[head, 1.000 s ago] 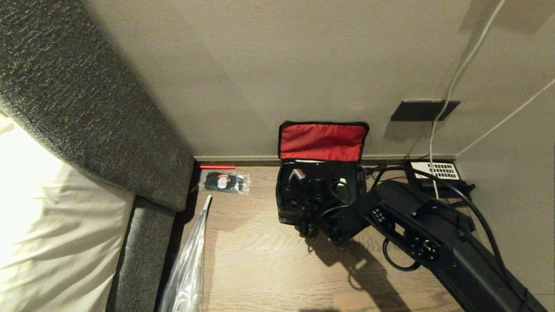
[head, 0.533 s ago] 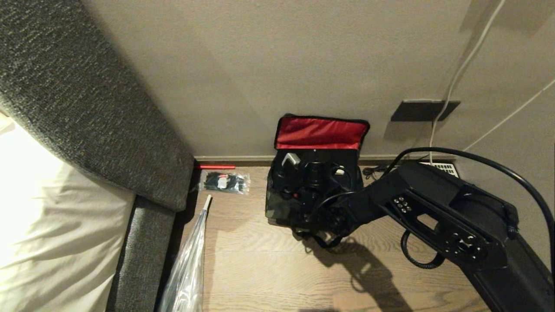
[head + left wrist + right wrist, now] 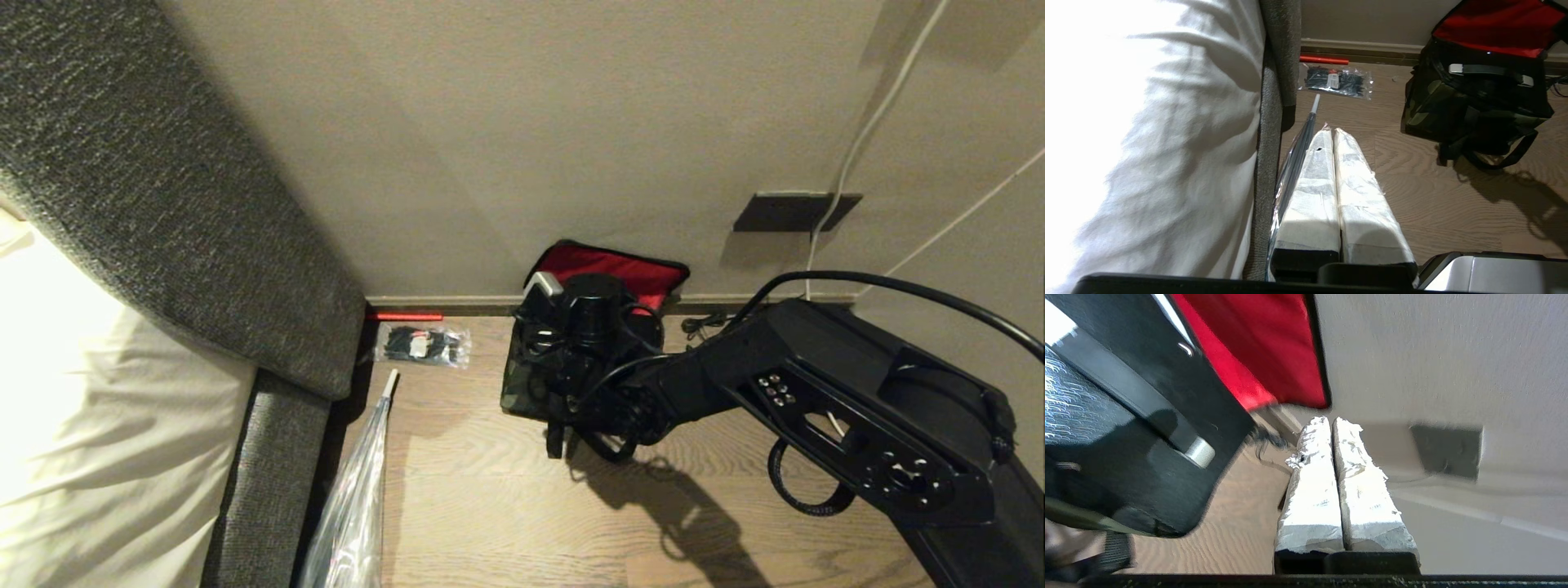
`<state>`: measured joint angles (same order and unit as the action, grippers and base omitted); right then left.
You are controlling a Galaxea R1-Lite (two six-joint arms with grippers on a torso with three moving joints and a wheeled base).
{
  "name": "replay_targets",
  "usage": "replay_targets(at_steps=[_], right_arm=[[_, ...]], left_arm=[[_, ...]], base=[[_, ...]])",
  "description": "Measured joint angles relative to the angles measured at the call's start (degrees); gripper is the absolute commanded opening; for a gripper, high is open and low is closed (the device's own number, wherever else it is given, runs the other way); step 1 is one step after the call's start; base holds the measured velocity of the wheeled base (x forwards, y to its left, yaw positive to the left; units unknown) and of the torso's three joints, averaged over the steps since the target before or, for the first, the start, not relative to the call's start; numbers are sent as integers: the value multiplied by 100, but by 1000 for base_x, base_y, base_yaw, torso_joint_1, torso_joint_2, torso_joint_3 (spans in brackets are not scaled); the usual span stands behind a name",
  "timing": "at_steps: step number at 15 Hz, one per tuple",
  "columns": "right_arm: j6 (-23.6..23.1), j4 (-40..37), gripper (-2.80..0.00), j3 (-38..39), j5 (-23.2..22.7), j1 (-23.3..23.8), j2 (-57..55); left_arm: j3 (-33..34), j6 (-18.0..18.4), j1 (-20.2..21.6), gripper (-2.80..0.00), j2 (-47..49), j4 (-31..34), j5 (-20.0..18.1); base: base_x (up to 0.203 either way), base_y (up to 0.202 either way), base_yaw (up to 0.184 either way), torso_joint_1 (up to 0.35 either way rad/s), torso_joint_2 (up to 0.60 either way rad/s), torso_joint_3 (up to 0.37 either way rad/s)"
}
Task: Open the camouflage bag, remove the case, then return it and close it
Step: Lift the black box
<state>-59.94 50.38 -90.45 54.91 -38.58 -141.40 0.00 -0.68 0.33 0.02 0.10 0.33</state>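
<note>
- Head view: the camouflage bag (image 3: 531,384) sits on the wooden floor (image 3: 506,506) against the wall, its red-lined lid (image 3: 629,269) leaning back on the baseboard. The right arm (image 3: 816,392) reaches in from the right, and its wrist covers most of the bag's opening, so the right gripper itself is hidden here. A clear packet of black items (image 3: 423,343) lies on the floor to the bag's left, near the grey sofa (image 3: 163,204).
- Left wrist view: the left gripper (image 3: 1333,134) hangs above the floor beside the sofa, well apart from the bag, its two white-wrapped fingers (image 3: 1310,183) pressed together with nothing between them. The bag's lid stands open (a dark strap with a silver end crosses the opening).
- Right wrist view: the right gripper (image 3: 1331,422) is closed and empty, its fingers touching each other, just beside the bag's black end and red lid, pointing toward the wall. Whether the case is inside the bag cannot be told.
</note>
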Motion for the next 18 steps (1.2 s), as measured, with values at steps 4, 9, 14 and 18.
replay_targets(at_steps=[4, 9, 14, 18], right_arm=[[207, -58, -280, 335, -39, -7, -107], [1543, -784, -280, 619, -418, -3, -289], [2435, -1197, 0, 366, -866, 19, -499], [2525, -1226, 0, 186, -1111, 122, -696]], left_arm=[[0, 0, 2, -280, 0, -2, -1], [0, 2, 2, -280, 0, 0, -1], [0, 0, 0, -280, 0, 1, -1], [0, -2, 2, -280, 0, 0, -1]], base=[[0, 0, 0, 0, 0, 0], [0, 0, 0, 0, 0, 0], [0, 0, 0, 0, 0, 0], [0, 0, 0, 0, 0, 0]])
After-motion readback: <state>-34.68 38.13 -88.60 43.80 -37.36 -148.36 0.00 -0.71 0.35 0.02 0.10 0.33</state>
